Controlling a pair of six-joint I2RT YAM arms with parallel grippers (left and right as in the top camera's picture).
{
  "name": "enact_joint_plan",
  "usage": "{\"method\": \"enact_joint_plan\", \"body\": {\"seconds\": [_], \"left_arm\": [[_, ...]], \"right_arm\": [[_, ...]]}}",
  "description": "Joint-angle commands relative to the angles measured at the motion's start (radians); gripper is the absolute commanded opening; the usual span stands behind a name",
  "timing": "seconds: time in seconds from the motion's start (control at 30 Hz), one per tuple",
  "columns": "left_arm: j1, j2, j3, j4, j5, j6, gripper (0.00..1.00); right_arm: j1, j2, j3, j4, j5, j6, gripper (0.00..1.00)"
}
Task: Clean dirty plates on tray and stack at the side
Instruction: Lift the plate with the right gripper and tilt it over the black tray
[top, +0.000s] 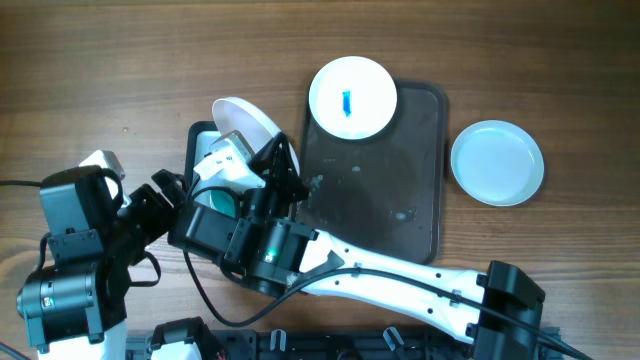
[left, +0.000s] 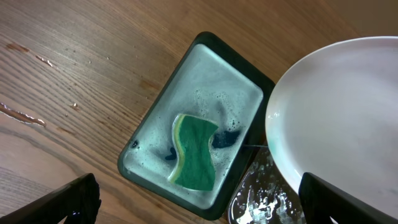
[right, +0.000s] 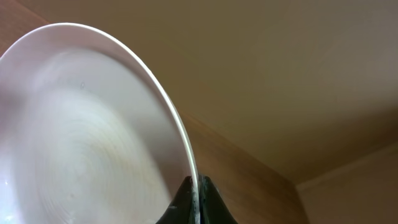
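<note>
Over the sponge tray (top: 197, 140), just left of the brown tray (top: 420, 200), we have the right claw (right: 198, 200) pinched tight on the rim of the held plate (right: 81, 143). It's tilted up on edge, off the table (top: 120, 60). Both wrist views show its faces plain white.

Left claw (left: 205, 202) gapes wide and grips nothing. Its fingers (left: 74, 199) hang above the sponge tray, with the held plate at its right side.

Sponge (left: 196, 152), green with a yellow edge, lies in foamy water in the sponge tray, with dark blue smudges in the water beside it.

Dirty plate (top: 352, 97) — blue streak at its centre — sits at the far end of the brown tray and overhangs the rim a bit. The bare part of the brown tray is wet and speckled with droplets.

Clean plate (top: 497, 162) lies flat on the table just right of the brown tray, not touching it.

We can't tell from overhead whether the held plate touches the sponge tray.
</note>
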Motion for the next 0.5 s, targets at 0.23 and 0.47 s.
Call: {"method": "enact_joint_plan", "body": {"seconds": [0.23,0.47], "left_arm": [[0.006,-0.004,0.016,0.000,-0.011,0.005,1.00],[0.006,-0.005,0.016,0.000,-0.011,0.005,1.00]], "right_arm": [[0.002,-0.028,0.029,0.009,0.033,-0.002,0.04],[-0.076,-0.028,0.028,-0.011,-0.208,0.083,0.04]]}}
